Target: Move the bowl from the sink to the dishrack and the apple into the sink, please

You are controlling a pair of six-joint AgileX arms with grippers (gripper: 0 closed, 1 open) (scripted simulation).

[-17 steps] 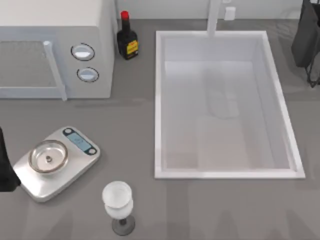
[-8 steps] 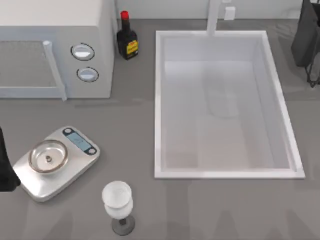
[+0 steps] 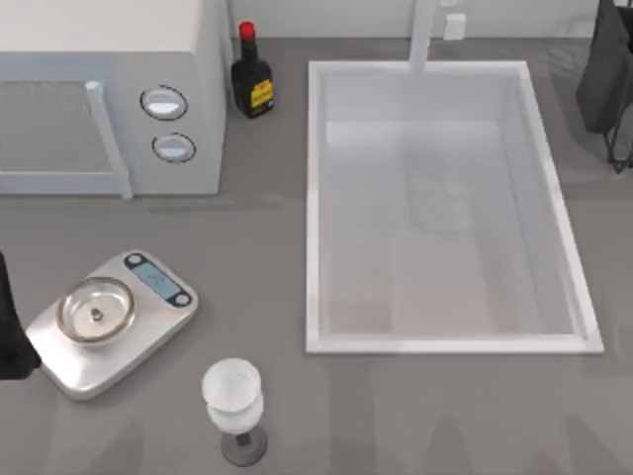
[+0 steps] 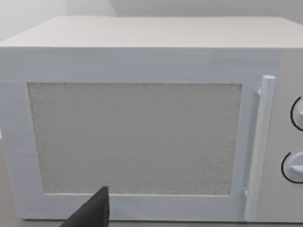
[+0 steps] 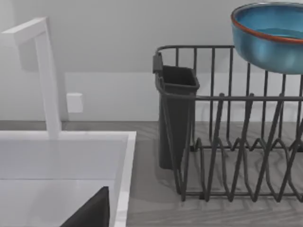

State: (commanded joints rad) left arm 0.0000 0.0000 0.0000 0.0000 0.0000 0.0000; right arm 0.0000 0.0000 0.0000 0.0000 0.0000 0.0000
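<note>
Top view: large white rectangular sink [image 3: 315, 198] with raised rim, smooth pale basin, white square-section tap [image 3: 423, 35] at its far edge. Left of it a white boxy microwave [image 3: 109, 59] with speckled grey door, bar handle, two round dials. Just beside the microwave a dark glass sauce bottle [image 3: 252, 79], red cap, yellow-and-red label, writing too small to read. Near the left edge a flat silver kitchen scale [image 3: 148, 297] with a small round steel pan and a blue display, digits unreadable. Near it a frosted white wine glass [image 3: 233, 396] on a grey round foot, upright. Matte grey countertop [image 3: 257, 247]. Left arm [image 3: 10, 332] is a black shape at the left edge; dark wire dishrack [image 3: 608, 79] at the far right edge.

Left wrist view: microwave front, grainy door panel, cylindrical handle; a black wedge, probably a left gripper finger [image 4: 92, 213]. Cannot tell if the fingers are apart or together.

Right wrist view: glossy deep-blue opaque bowl [image 5: 270, 38], thin reddish-brown rim, sits up over the wire dishrack's back rail, contact with it unclear. Black cutlery cup hangs on the rack's end nearest the sink. Black wedge of right gripper finger [image 5: 92, 213]; spread cannot be told.
</note>
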